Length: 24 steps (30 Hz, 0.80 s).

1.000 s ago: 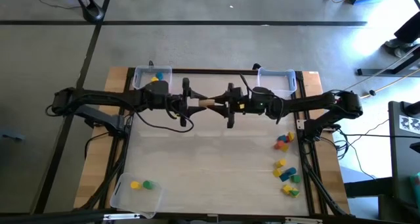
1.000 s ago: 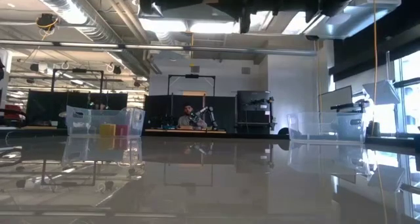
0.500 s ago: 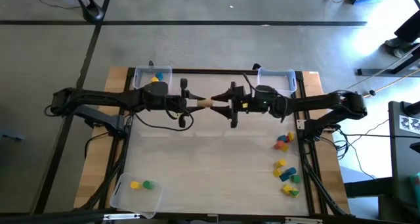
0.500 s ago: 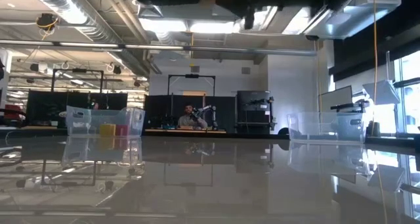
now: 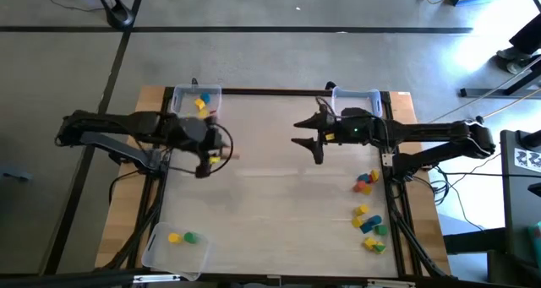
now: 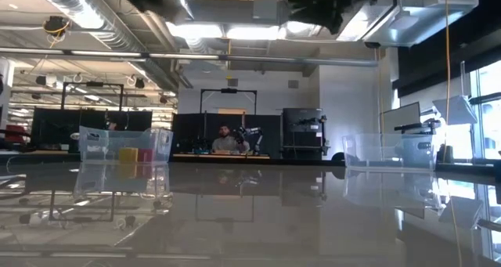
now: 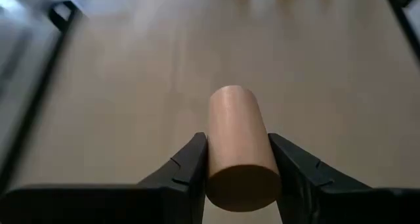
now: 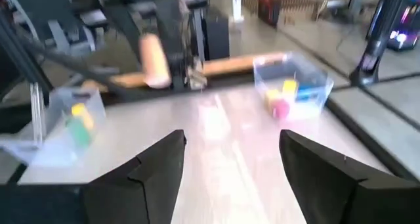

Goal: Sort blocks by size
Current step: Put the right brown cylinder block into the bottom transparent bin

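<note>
My left gripper (image 5: 211,155) is above the table's left half, shut on a tan wooden cylinder (image 7: 237,142). My right gripper (image 5: 297,136) hovers open and empty right of centre; its wrist view (image 8: 231,138) shows the cylinder (image 8: 152,60) farther off. Several loose coloured blocks (image 5: 368,214) lie on the table by its right edge. Yellow and red blocks lie in the far-left clear tray (image 5: 179,96). A yellow and a green block lie in the near-left tray (image 5: 161,252). My left gripper pinches the cylinder's round sides (image 7: 216,159) between its two fingers (image 7: 187,168), near the end closest to the wrist. The fingers lie along the cylinder, whose free end sticks out past the fingertips. The cylinder is lifted clear of the table.
A clear tray (image 5: 357,102) with nothing in it stands at the far right. Both far trays show in the low view (image 6: 125,146) (image 6: 387,151). Bare tabletop lies between the arms and toward the near edge. A person sits in the room beyond the table.
The two grippers, close together at the table's middle with the cylinder level between them, have drawn apart. My left gripper has gone toward the left edge with the cylinder and turned toward the near side. My right gripper has drawn back toward the right.
</note>
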{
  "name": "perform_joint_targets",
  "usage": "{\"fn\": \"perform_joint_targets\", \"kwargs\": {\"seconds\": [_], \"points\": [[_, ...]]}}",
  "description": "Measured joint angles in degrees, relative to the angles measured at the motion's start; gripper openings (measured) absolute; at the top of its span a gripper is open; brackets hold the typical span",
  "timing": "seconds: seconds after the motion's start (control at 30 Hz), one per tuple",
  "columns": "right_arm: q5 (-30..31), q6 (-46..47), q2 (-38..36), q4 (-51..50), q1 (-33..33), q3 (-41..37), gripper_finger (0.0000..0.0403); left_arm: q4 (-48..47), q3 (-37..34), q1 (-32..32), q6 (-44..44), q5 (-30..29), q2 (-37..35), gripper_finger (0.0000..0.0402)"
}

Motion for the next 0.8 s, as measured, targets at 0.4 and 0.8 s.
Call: {"fn": "perform_joint_targets", "kwargs": {"seconds": [0.4,0.8], "points": [[6.54,3.75,0.77,-4.93,0.03,-0.07,0.0248,-12.76,0.11,-23.82,-35.56,0.0,0.53,0.0116],[9.87,12.65,2.79,-6.03,0.05,-0.07,0.0248,-9.98,0.11,-48.13,-59.18,-0.61,12.03,0.0116]]}}
